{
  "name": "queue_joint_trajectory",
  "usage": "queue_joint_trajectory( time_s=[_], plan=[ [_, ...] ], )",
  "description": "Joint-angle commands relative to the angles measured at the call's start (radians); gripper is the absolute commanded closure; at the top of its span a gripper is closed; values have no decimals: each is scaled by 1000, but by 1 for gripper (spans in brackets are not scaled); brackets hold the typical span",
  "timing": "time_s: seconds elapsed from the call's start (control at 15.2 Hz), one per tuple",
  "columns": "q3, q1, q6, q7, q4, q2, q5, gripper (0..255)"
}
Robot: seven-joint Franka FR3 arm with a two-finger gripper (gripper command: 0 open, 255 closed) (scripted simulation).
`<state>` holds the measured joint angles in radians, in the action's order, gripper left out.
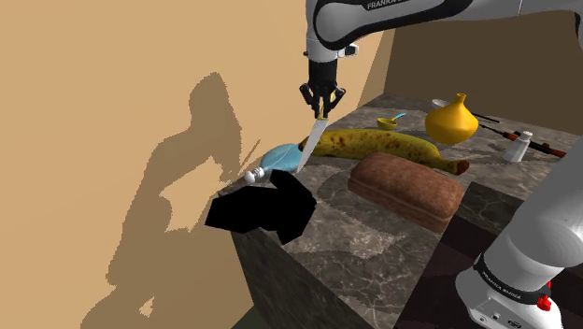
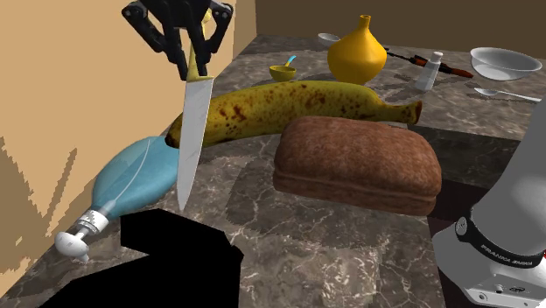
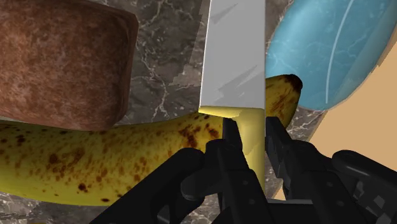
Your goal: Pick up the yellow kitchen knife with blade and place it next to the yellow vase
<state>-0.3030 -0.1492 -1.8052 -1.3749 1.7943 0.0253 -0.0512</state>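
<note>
Closest in the wrist view, the gripper [image 3: 252,130] is clamping the yellow handle of the knife [image 3: 232,57], its black fingers pressing on both sides. The knife is hanging blade down, slightly tilted, in front of the spotted banana [image 2: 297,103] and over the blue bottle [image 2: 136,179] on the marble counter [image 2: 350,254]. In the second exterior view the yellow vase [image 2: 357,54] is standing well apart at two o'clock from the blade, and the brown loaf [image 2: 359,162] is lying at three o'clock.

A spotted banana [image 1: 388,145] lies mid-frame on the marbled desk [image 1: 346,252], a brown loaf [image 1: 406,190] just below it, a blue bottle [image 1: 280,157] at its left end.
</note>
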Motion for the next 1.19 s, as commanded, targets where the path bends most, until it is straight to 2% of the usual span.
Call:
queue_joint_trajectory(
  time_s=[0.0, 0.53, 1.12],
  plan=[
    [0, 0, 26, 1, -28, -2, 0, 255],
    [-2, 1, 131, 3, -144, -14, -3, 255],
    [113, -64, 96, 197, 174, 283, 59, 255]
  ],
)
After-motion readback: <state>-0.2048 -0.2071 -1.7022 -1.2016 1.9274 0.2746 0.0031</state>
